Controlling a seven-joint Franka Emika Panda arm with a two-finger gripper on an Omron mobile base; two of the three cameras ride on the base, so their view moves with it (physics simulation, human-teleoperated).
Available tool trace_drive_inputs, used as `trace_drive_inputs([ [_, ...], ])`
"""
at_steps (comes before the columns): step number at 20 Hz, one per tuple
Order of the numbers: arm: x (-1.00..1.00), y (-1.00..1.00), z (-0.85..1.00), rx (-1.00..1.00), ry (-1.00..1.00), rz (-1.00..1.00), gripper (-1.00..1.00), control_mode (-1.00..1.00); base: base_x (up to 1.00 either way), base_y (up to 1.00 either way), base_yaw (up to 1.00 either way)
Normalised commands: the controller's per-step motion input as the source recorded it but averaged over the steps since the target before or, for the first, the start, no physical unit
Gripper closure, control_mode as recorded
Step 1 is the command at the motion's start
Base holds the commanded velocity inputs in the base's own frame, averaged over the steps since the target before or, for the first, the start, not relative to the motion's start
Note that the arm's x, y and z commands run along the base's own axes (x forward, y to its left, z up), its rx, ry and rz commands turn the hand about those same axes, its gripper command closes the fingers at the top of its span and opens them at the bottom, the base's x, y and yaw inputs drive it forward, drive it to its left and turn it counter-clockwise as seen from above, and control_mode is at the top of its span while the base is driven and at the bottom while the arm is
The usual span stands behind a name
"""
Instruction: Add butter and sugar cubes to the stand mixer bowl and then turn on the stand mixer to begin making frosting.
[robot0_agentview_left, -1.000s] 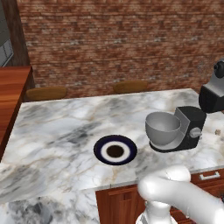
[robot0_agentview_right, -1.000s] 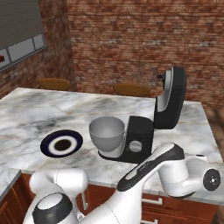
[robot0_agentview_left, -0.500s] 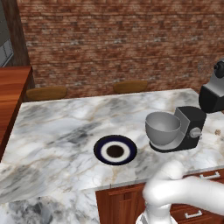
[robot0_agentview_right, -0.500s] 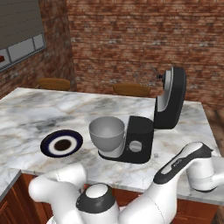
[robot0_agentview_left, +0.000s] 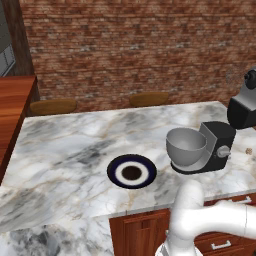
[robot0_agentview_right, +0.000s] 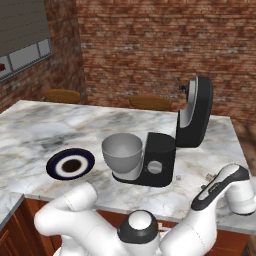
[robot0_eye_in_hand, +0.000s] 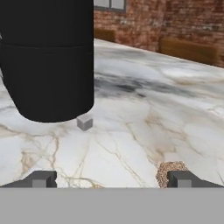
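The stand mixer (robot0_agentview_right: 160, 159) is black, with its head (robot0_agentview_right: 195, 112) tilted up, and stands on the marble counter. Its grey metal bowl (robot0_agentview_right: 122, 150) sits at its left in both base views (robot0_agentview_left: 186, 147). In the hand view my gripper (robot0_eye_in_hand: 111, 180) is open and low over the counter, with nothing between its fingertips. The mixer's black base (robot0_eye_in_hand: 48, 61) rises at the upper left. A small pale grey cube (robot0_eye_in_hand: 84, 123), seemingly a sugar cube, lies by that base. A brown grainy lump (robot0_eye_in_hand: 170, 168) lies just by the right fingertip. Butter is out of view.
A dark-blue-rimmed plate (robot0_agentview_left: 131, 171) with a white ring lies left of the bowl. Two small bits (robot0_agentview_right: 177, 176) (robot0_agentview_right: 209, 176) lie on the counter right of the mixer. Wooden stools (robot0_agentview_left: 149, 98) stand along the far edge before a brick wall.
My arm has stretched out and swung to the right in both base views. Mixer, bowl and plate stay where they were.
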Motion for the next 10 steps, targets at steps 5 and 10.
trace_drive_inputs([
  [5, 0.5, 0.0, -0.44, -0.11, 0.0, 0.0, -1.0, -1.0, 0.0, 0.0, 0.0],
  [10, 0.52, 0.0, -0.2, -0.07, 0.0, -0.04, -1.0, -1.0, 0.0, 0.0, 0.0],
])
